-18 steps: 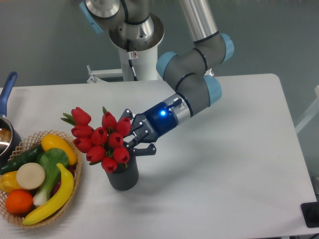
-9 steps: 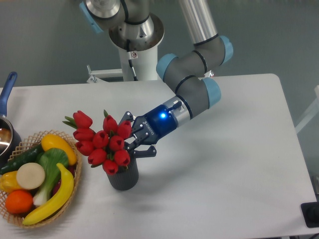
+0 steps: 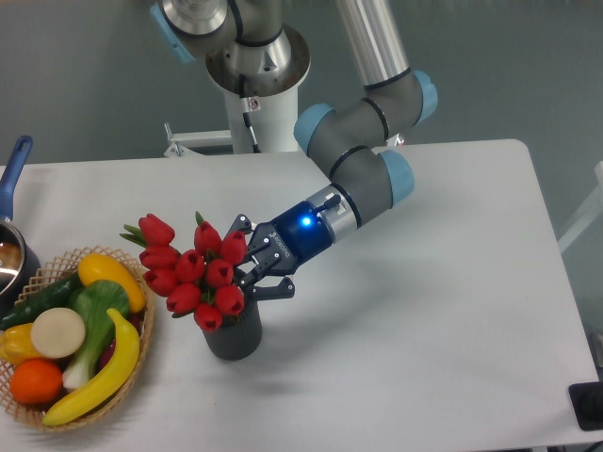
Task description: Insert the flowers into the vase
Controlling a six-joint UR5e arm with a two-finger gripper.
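The flowers [image 3: 193,273] — a bunch of glossy red tulip heads with bits of green leaf — sit at the mouth of the vase [image 3: 234,334], leaning out to the left over its rim, with the lowest heads hanging against the vase's upper edge. Their stems are hidden behind the heads, so how deep they reach inside cannot be told. The vase is a small dark grey cylinder standing upright on the white table [image 3: 405,330], left of the table's middle and near the front.

The gripper [image 3: 256,259] comes in from the right, held about level, its two black fingers about a third open — one above and one below — right beside the rightmost tulip heads. Whether the fingers touch the bunch cannot be told. A blue light glows on the wrist behind it.

Just left of the vase stands a woven basket [image 3: 141,363] filled with fruit and vegetables, among them a banana [image 3: 99,377] and an orange [image 3: 36,380]. A pot with a blue handle [image 3: 11,179] sits at the table's left edge.
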